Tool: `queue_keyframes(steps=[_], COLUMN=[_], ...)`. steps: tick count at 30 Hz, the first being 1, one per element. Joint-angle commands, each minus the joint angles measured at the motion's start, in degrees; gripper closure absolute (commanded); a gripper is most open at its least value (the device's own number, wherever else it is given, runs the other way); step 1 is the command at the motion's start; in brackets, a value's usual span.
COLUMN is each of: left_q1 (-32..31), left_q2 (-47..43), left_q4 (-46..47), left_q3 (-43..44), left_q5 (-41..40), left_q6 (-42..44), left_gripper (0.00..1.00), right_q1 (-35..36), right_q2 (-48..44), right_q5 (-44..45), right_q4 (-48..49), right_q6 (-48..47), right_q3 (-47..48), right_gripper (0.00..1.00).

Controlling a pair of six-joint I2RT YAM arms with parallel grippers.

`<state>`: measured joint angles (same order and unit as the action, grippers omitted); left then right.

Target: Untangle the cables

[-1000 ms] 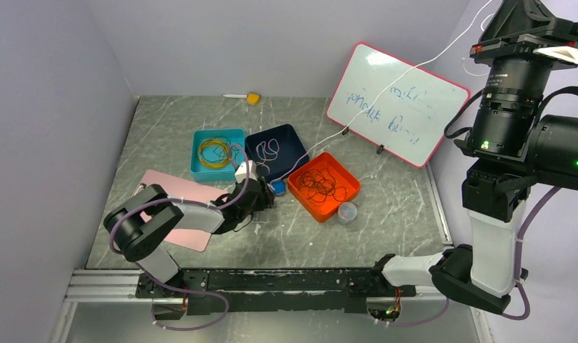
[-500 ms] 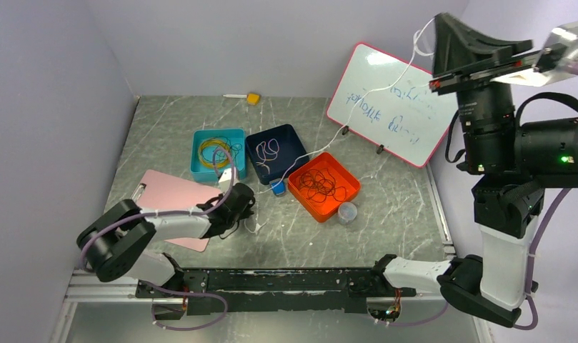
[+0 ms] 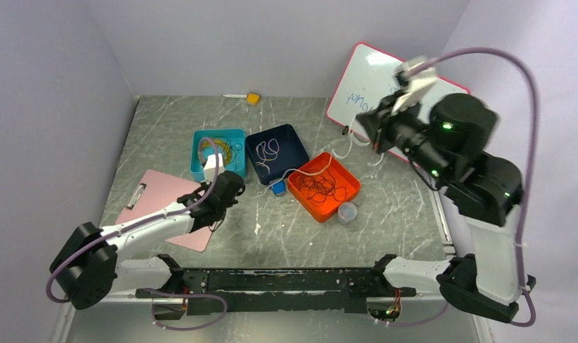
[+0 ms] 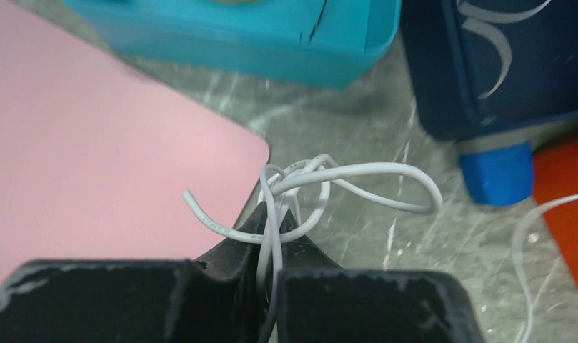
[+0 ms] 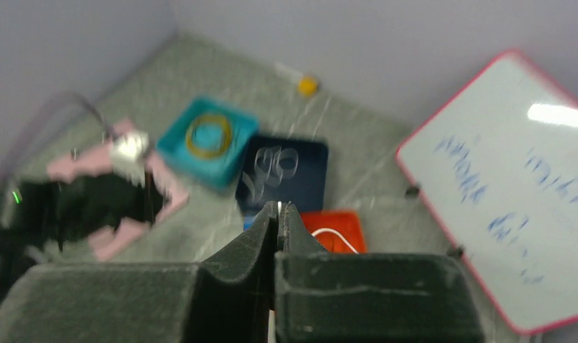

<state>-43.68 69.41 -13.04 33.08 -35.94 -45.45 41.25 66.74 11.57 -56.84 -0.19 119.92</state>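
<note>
White cable (image 4: pixel 371 170): left hand (image 4: pixel 278 214) low, right hand (image 5: pixel 277 209) high (both pinching)

wht cable (image 4: pixel 371 169) | pink clipboard (image 4: pixel 93 143) | teal bin (image 4: pixel 236 43) | navy bin (image 4: pixel 443 107) | orange bin (image 4: pixel 571 164)

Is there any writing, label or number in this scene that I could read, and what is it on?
Whiteboard: blue handwritten marks, too small and blurred to read in either view that shows them.
Pink clipboard, teal tray, navy tray, orange tray: no text visible.
</note>
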Motion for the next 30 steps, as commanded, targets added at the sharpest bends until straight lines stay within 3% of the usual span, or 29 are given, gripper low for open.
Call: queue_keyframes(steps=[1, 9, 14, 20, 27, 30], left_q1=[0.8, 0.8, 0.9, 0.9, 0.9, 0.9], left_q2=[-3.5, -9.8, -14.2, -18.1, -18.2, -18.3], left_q4=[-5.1, -3.7, -3.6, -1.0, -1.3, -1.2], left_q3=[6.7, 12.5, 14.4, 14.4, 15.5, 15.7], left_q5=[-7.7, -11.0, -10.5, -1.8, 7.6, 10.3], left_q6=[7.8, 22.2, 30.8, 38.3, 42.6, 43.7], left_gripper=[0.93, 0.93, 0.93, 0.93, 0.93, 0.93], right_q1=[0.1, 0.2, 0.2, 0.3, 2.0, 3.5], right_q2=[1.1, -1.3, -2.9, -3.0, -1.3, 0.9], right_q5=[-8.3, -30.6, -43.2, -44.8, -47.7, -45.8], right_q4=[-14.7, -9.0, -0.4, 9.3, 36.8, 43.0], right_q6=[5.0, 6.3, 7.8, 9.7, 18.1, 20.2], right_q3=[-5.6, -18.9, -27.9, -46.0, -69.8, -73.7], right_gripper=[1.0, 1.0, 1.0, 0.99, 0.96, 0.84])
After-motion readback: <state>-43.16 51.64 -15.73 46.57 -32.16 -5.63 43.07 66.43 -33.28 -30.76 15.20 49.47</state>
